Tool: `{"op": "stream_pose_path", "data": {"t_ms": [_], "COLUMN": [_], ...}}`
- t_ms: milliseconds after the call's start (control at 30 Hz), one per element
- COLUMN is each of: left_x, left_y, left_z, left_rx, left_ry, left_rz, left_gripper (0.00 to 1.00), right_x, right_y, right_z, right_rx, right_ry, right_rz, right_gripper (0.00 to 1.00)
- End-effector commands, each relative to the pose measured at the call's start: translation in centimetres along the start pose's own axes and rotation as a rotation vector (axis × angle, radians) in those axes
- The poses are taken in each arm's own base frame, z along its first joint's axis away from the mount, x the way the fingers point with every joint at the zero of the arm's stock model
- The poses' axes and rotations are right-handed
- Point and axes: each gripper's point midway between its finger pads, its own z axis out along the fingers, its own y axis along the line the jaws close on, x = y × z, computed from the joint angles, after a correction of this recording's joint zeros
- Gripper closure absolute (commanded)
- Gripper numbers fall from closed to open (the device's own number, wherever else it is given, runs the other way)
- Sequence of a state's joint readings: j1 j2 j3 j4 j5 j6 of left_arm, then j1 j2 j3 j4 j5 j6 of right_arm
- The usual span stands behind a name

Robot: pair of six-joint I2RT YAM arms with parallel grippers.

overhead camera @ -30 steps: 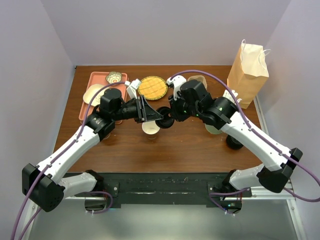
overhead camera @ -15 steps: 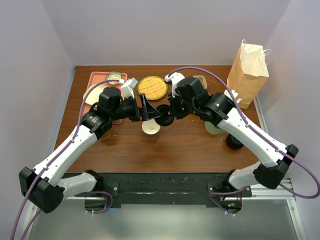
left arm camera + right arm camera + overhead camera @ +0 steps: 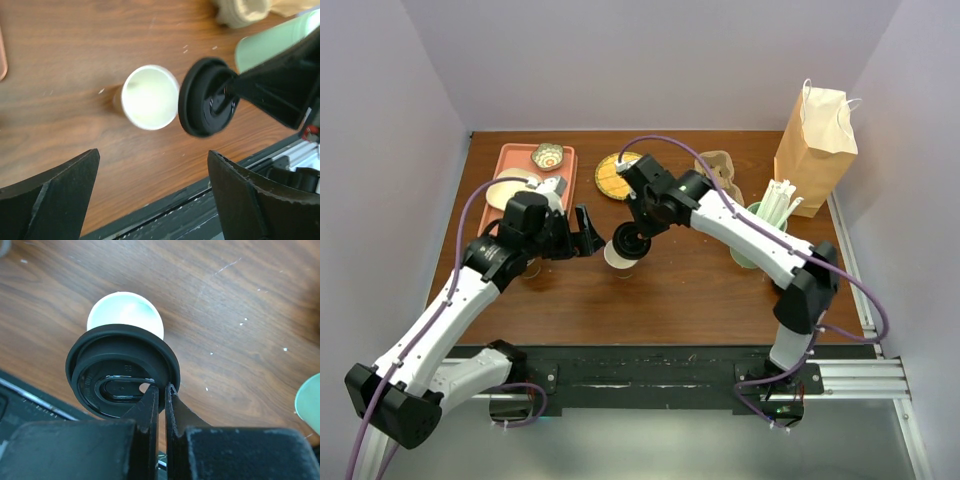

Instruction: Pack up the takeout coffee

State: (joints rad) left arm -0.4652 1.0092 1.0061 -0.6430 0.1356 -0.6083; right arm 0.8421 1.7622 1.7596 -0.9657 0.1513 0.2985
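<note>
- Takeout coffee cup (image 3: 616, 260) stands upright and open-topped on the table, a little toward 7 o'clock of the table's middle; it has not moved in the last second.
- Its black lid (image 3: 122, 370) has moved. A second ago it hung off at the cup's 2 o'clock; now it overlaps the rim on the 1 o'clock side, off-centre and apparently tilted.
- The right gripper (image 3: 161, 390) is pinching the lid's edge, jaws nearly together on it. That arm has moved a little left and down to bring the lid over.
- Whether the lid already touches the rim cannot be told from these views; it probably still hovers.
- The left gripper (image 3: 586, 232) has drawn back to the cup's 10 o'clock, with its fingers (image 3: 50, 200) spread wide and holding nothing.
- My reading is that capping is in hand. The lid needs centring and pressing down, and nothing is steadying the cup, so it could tip.
- The paper bag (image 3: 815, 135) waits at 2 o'clock, well apart; packing has not begun.
</note>
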Motion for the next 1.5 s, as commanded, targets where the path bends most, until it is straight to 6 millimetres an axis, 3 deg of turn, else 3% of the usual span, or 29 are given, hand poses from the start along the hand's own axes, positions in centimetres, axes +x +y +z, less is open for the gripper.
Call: {"op": "stream_pose_path", "data": {"t_ms": [0,67,267,833,1067,1133,1300,1467], "left_x": [1.3,1.5,1.4,1.7,1.7,1.6,1.6,1.5], "left_y": [2.0,2.5,2.8,3.4,3.5,3.4,3.2,2.9], "left_z": [-0.2,-0.4,-1.0,-1.4,-1.1,-0.9,-0.6,-0.1], "left_rx": [-0.066,-0.088,-0.098,-0.112,-0.118,-0.117,-0.107,-0.097], "left_ry": [0.011,0.008,-0.028,-0.040,-0.033,-0.032,-0.024,-0.011], "left_rz": [-0.012,-0.019,-0.011,-0.014,-0.005,-0.002,-0.001,-0.001], "left_gripper": [0.11,0.15,0.16,0.16,0.16,0.17,0.17,0.18], "right_x": [-1.2,-0.3,0.6,0.8,1.4,1.2,-0.2,-1.6], "right_y": [0.6,0.6,1.3,1.5,1.0,0.9,1.3,1.7], "right_z": [0.6,1.8,3.5,6.9,7.3,7.0,5.5,3.7], "right_rx": [0.022,0.044,0.077,0.142,0.178,0.180,0.156,0.121], "right_ry": [-0.011,0.032,0.060,0.107,0.138,0.128,0.088,0.051], "right_rz": [0.023,0.017,0.009,0.000,-0.011,-0.003,0.018,0.033], "right_gripper": [1.00,1.00,1.00,1.00,1.00,0.96,0.74,0.60]}}
